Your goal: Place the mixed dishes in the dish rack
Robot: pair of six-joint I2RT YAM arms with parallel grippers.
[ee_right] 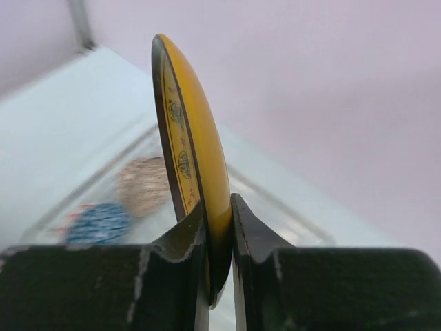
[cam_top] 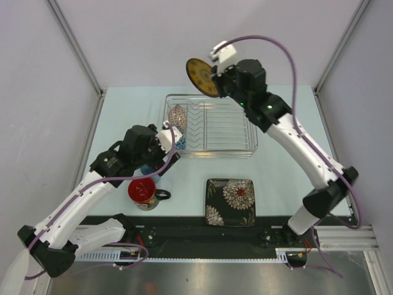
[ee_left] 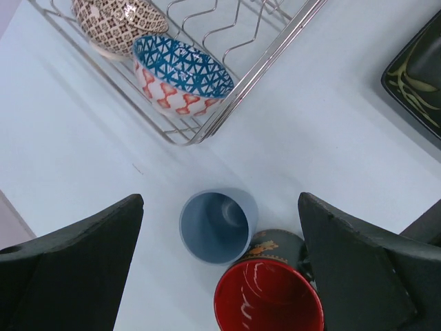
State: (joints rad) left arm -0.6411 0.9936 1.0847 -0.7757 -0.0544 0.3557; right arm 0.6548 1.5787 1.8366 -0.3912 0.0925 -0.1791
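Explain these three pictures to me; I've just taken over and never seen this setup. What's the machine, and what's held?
These are two robot arms bolted at the near edge of the table. One picture looks down from above; the others come from wrist cameras. The right gripper is shut on a round yellow plate, held on edge, raised near the far side of the dish rack. The left gripper hangs open over a light-blue cup and a red-inside mug standing on the table. A blue-patterned bowl and a brown-patterned bowl sit in the rack's left end. A dark square flowered plate lies on the table nearer the arms.
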